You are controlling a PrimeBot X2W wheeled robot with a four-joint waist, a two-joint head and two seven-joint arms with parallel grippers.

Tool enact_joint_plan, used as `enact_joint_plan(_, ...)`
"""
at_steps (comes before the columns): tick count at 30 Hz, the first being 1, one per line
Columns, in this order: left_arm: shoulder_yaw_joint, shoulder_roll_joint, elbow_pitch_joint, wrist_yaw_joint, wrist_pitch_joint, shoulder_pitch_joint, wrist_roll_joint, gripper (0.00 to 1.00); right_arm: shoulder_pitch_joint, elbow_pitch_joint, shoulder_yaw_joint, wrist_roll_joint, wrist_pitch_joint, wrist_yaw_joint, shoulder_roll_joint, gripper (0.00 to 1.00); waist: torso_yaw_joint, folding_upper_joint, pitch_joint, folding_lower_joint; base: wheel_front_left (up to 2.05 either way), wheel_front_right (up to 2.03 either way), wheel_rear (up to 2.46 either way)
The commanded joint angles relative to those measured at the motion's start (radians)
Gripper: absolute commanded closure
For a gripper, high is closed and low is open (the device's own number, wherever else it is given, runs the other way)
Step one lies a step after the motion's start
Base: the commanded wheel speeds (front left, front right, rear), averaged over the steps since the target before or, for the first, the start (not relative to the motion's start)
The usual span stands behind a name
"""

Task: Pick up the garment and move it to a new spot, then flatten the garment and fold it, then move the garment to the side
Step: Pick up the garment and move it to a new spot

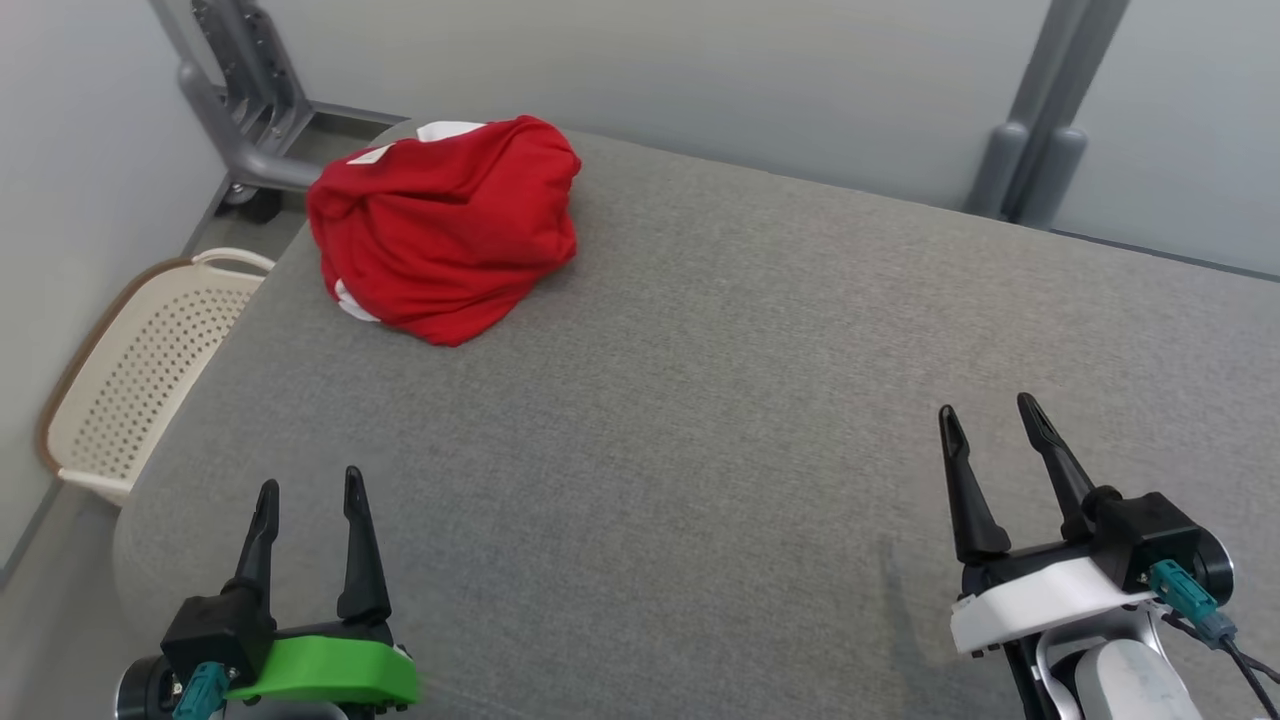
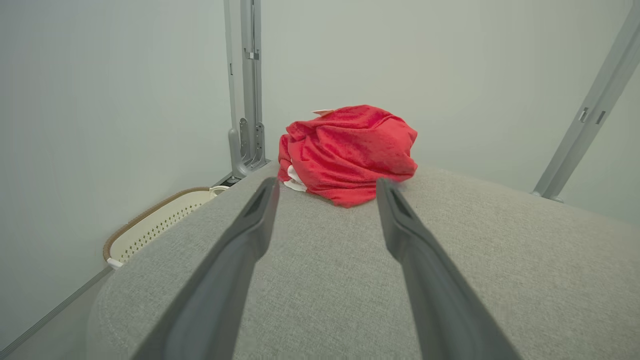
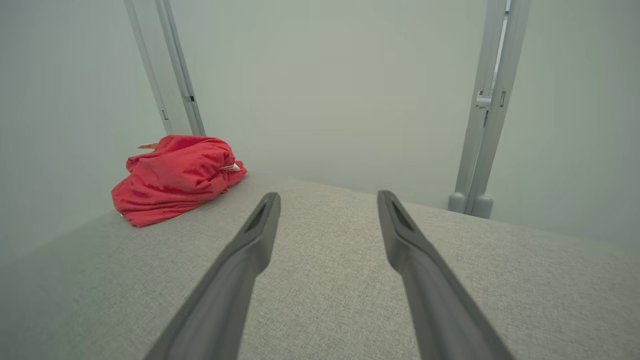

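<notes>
The garment (image 1: 445, 228) is a red bundle with white trim, crumpled in a heap at the far left corner of the grey padded table (image 1: 700, 420). In the left wrist view the garment (image 2: 347, 152) lies straight ahead beyond the fingertips; in the right wrist view the garment (image 3: 175, 177) sits far off to the left. My left gripper (image 1: 310, 485), on a green mount, hovers open near the table's front left edge, well short of the heap. My right gripper (image 1: 990, 410), on a white mount, stands open at the front right with nothing between its fingers.
A cream perforated laundry basket (image 1: 140, 370) stands on the floor off the table's left edge. Grey metal frame posts (image 1: 250, 110) rise behind the far left corner, and another post (image 1: 1040, 130) at the far right. Pale walls close in the back and left.
</notes>
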Motion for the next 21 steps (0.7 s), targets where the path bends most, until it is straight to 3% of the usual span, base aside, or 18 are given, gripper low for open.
enact_joint_plan(1,0.004,0.003,-0.006,0.005,0.000,0.003,-0.005,0.00,-0.014,0.001,0.000,-0.006,-0.003,0.000,-0.005,0.00,0.063,0.0107,0.031,0.0000,0.00,0.00,0.00)
enact_joint_plan(12,0.010,0.003,-0.017,0.016,0.000,0.003,-0.023,0.00,-0.019,-0.001,-0.009,-0.017,-0.003,0.000,-0.005,0.00,0.042,0.0107,0.046,0.0000,0.00,0.00,0.00)
enact_joint_plan(17,0.023,0.007,-0.014,-0.004,0.000,-0.039,-0.018,0.00,-0.017,-0.014,-0.016,-0.021,-0.003,0.000,-0.005,0.00,0.017,0.0107,0.050,0.0000,0.00,0.00,0.00)
enact_joint_plan(21,0.039,0.049,-0.004,-0.030,0.000,-0.124,0.003,0.00,-0.015,-0.023,-0.022,-0.024,-0.003,0.000,-0.005,0.00,-0.008,0.0107,0.055,0.0000,0.00,0.00,0.00)
